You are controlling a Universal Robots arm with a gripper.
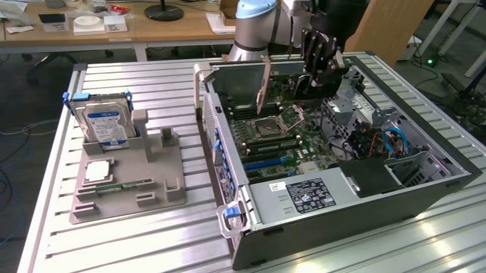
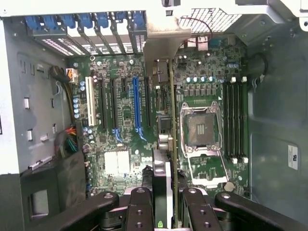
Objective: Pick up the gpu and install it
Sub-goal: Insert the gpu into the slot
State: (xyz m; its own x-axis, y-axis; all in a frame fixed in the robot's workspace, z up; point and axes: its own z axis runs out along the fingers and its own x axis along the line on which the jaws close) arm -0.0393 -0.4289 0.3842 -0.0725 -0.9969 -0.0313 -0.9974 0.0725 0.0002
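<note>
My gripper [image 1: 320, 61] is shut on the gpu [image 1: 287, 69] and holds it upright above the open computer case [image 1: 425, 190], near the case's far end. The card's silver end bracket [image 1: 263, 88] hangs down toward the case's rear wall. In the wrist view the gpu [image 2: 164, 144] appears edge-on between my two black fingers [image 2: 140, 208], with my gripper [image 2: 166, 204] over the motherboard [image 2: 122, 161]. The card hangs between the blue expansion slot [image 2: 135, 103] and the CPU socket [image 2: 198, 129], clear of the board.
A grey fixture tray [image 1: 156, 187] at the exterior view's left holds a hard drive [image 1: 104, 126], a CPU chip [image 1: 99, 170] and a RAM stick [image 1: 122, 186]. The power supply [image 1: 302, 196] and black drive cage [image 1: 370, 175] fill the case's near end. Cables [image 1: 387, 142] lie inside.
</note>
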